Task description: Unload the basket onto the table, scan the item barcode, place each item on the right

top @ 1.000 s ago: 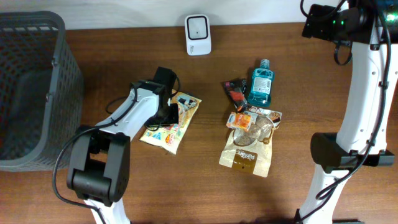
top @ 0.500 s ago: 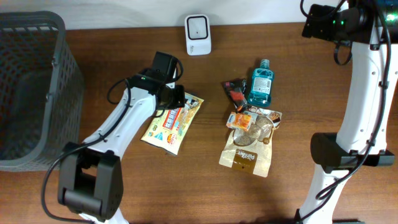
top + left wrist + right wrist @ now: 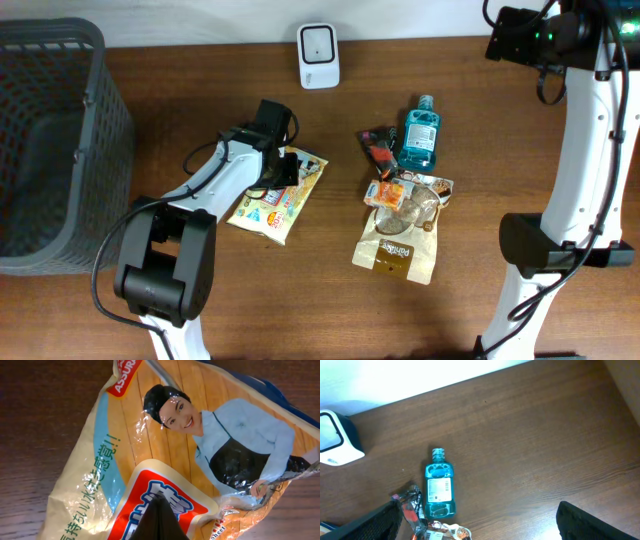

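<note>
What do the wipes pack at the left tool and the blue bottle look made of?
Wipes pack: glossy printed plastic film, judging by its wrinkles and glare. Blue bottle: likely clear plastic holding teal liquid, with a paper-like label.

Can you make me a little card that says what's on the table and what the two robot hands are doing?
Left gripper: shut, tips on the wipes pack
Right gripper: open, holding nothing
Scanner: white, at the far edge of the table
Mouthwash bottle: blue, lying flat
Brown pouch: lying flat
Basket: grey, on the left
</note>
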Controlling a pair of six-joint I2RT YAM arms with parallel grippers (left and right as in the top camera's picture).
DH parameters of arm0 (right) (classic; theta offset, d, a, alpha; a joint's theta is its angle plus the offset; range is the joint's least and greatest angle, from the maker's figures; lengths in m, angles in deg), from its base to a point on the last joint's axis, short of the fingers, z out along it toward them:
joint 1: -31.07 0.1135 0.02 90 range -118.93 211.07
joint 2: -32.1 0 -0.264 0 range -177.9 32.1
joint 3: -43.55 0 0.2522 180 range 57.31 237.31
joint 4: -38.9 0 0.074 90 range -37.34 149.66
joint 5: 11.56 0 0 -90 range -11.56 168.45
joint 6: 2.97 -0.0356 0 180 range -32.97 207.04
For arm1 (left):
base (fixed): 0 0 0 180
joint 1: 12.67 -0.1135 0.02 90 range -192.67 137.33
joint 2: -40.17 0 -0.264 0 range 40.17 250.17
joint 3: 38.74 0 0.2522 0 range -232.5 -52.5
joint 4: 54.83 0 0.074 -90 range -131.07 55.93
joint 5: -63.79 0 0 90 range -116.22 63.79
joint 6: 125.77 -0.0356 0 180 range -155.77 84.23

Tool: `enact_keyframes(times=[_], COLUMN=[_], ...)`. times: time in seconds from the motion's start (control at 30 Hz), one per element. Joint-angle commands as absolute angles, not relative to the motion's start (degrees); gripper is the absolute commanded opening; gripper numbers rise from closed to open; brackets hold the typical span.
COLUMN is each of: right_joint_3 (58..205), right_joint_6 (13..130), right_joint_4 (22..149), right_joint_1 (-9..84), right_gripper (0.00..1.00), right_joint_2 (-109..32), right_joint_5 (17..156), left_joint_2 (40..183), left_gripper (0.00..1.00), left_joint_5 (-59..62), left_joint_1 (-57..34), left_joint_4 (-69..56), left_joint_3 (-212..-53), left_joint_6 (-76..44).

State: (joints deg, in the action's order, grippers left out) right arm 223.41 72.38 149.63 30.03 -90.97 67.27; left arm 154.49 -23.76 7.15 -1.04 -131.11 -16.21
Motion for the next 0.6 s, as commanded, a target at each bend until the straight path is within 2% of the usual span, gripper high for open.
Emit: enact_keyframes(times=[0.0,0.27,0.57], right_joint_3=[223.43,223.43,223.41], right_joint_6=[72.14,72.14,72.14], right_joint_4=[149.96,149.98,149.96], right_joint_1=[29.92,29.92,29.92], right_gripper=[0.98,0.98,0.99], right_joint_2=[-91.16,-91.16,-91.16], right_joint_5=[66.15,66.15,66.15], left_joint_2=[148.94,142.67,143.41], left_gripper=[0.0,0.0,0.0], left_joint_5=[-22.18,-20.63,-21.05], left_joint_1=[7.37,7.56,7.58], left_joint_4=[2.09,15.59,4.01], left_joint_3=[-132.6,-131.09,-116.31], left_joint_6=[-15.65,-15.65,-13.26])
